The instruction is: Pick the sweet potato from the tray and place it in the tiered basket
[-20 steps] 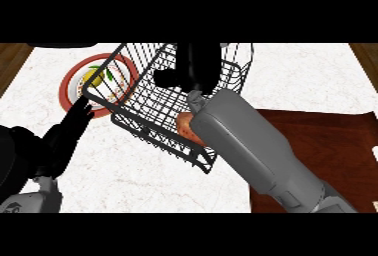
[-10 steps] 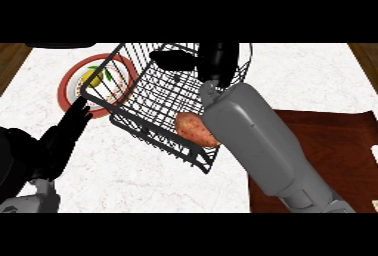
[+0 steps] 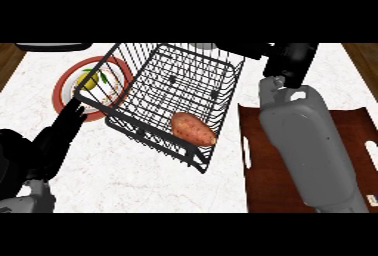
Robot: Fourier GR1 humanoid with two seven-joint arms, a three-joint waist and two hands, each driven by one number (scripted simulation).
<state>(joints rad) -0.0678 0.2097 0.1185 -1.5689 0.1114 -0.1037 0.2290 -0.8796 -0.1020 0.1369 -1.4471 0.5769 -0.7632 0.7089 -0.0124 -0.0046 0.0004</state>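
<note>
Your right hand (image 3: 291, 61) sits at the upper right, just past the far right corner of the tiered basket (image 3: 164, 75). It shows only as a dark shape, so you cannot tell how its fingers are set. No object shows in it. Its grey forearm (image 3: 310, 150) runs down across the brown tray (image 3: 258, 190) and covers much of it.

Your left hand (image 3: 46, 142) is at the lower left with its fingers (image 3: 71, 116) straight and holding nothing. The tips point up toward the red-rimmed plate (image 3: 65, 86) and lie close to the basket's near left corner. You cannot tell whether they touch it.

The sweet potato (image 3: 193, 129) is off the tray, lying on the wire floor of the basket near its front edge. The basket looks tilted and stands between plate and tray on the white counter (image 3: 148, 185). Something yellow (image 3: 90, 83) rests on the plate.
</note>
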